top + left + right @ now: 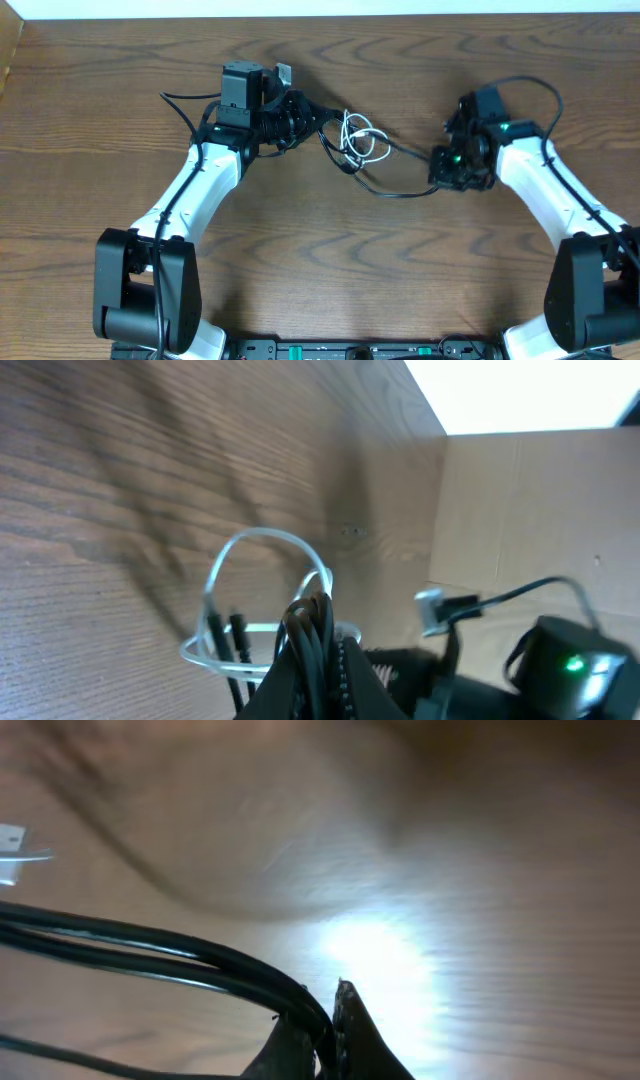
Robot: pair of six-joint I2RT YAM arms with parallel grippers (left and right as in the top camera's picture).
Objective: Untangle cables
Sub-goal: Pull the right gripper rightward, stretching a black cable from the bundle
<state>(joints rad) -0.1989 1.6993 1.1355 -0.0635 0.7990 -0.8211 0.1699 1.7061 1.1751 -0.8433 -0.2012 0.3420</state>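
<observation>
Closest to the right wrist lens, the right hand [335,1025] has its two dark fingers pressed together on strands of the thin, flexible black cable [150,945], though blur and glare leave the exact grip unclear. Likewise the left hand [318,660] is clamped on a bunch of black cable strands, with the shorter, thin white cable [262,540] looping just beyond its tips. From overhead, the black cable sags across the brown wood-grain bench [330,280] between both hands, and the white cable sits coiled and crossing it near the left hand, well apart from the right hand.
</observation>
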